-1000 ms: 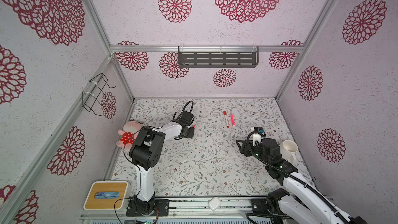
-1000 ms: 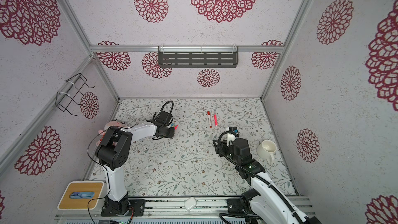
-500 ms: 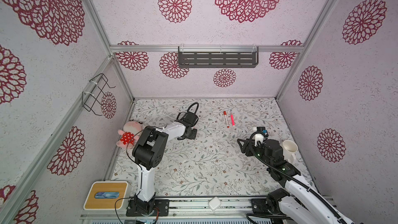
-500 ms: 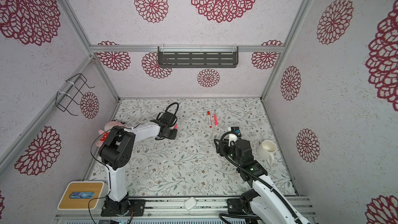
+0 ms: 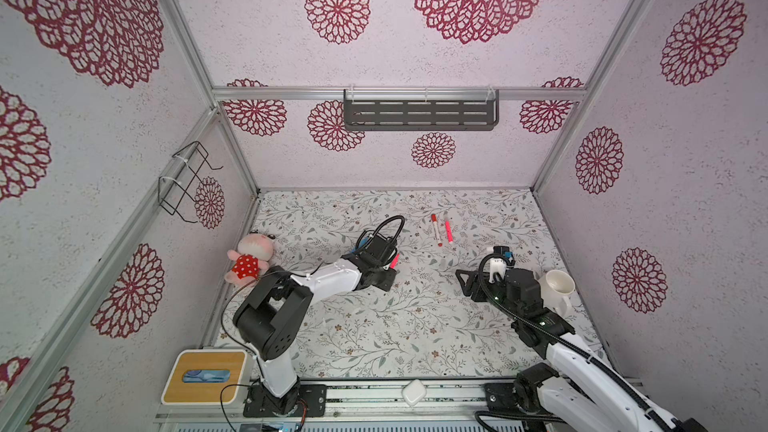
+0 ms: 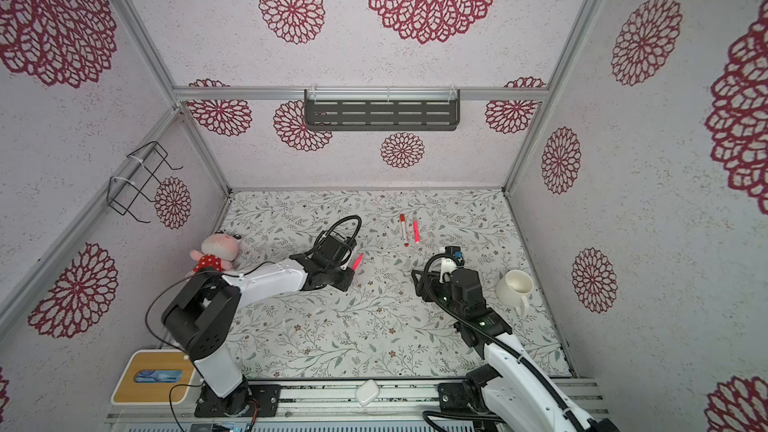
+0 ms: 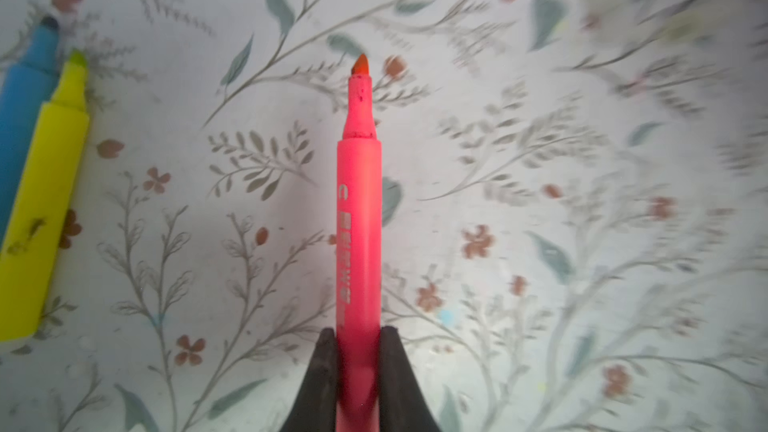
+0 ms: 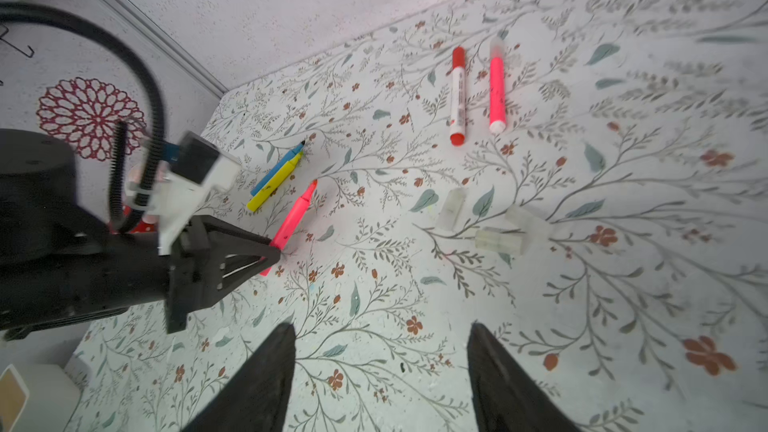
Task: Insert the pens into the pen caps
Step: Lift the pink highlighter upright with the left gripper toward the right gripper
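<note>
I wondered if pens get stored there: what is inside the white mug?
Nothing shows inside the white mug: just its pale bare interior, in both top views. Its rim hides the nearest inner wall.

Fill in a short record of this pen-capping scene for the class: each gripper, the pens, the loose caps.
Left gripper: shut on the pink pen, tip bare
Right gripper: open, empty
Blue pen and yellow pen: uncapped, lying side by side
Loose caps: three, see-through, lying close together
Red marker: lying beside the second pink pen
</note>
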Controlling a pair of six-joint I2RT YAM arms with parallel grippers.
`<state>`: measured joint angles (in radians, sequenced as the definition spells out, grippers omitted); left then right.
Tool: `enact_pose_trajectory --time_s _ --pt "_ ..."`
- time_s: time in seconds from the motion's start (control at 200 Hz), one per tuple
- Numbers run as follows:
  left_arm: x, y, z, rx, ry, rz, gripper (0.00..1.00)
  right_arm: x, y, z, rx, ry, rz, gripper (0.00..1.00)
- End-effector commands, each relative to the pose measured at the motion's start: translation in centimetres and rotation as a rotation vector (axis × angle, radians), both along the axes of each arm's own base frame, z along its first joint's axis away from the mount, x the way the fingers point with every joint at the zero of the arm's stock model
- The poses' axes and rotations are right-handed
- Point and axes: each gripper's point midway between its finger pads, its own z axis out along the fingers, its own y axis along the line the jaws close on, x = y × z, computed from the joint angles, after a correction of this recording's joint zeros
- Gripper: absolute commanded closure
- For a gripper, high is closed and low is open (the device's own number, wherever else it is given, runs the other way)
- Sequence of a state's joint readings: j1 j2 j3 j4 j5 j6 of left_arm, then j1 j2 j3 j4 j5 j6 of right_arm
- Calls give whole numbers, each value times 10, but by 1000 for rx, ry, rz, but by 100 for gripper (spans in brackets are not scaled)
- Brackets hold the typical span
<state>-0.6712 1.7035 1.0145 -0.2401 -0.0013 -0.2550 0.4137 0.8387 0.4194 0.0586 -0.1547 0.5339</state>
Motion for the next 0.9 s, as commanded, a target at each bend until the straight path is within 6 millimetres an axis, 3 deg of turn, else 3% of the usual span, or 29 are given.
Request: enact_pose_trajectory --time_s 0.0,0.095,0.21,0.47,0.701,0.891 --pt "2 -33 58 -261 -117 -67 97 1 28 11 133 8 108 32" --pt "-14 -44 70 -320 -128 -97 97 2 46 17 222 9 182 32" --pt "-32 -54 70 -330 -123 -117 97 3 60 33 302 -20 240 31" --pt "-63 -73 86 -378 -148 -139 97 4 88 49 339 -45 310 35" --pt "-79 -75 100 -380 -177 -137 97 4 120 47 364 -32 353 42" --pt "-86 -70 96 -371 -178 -141 97 9 130 57 430 -61 354 56"
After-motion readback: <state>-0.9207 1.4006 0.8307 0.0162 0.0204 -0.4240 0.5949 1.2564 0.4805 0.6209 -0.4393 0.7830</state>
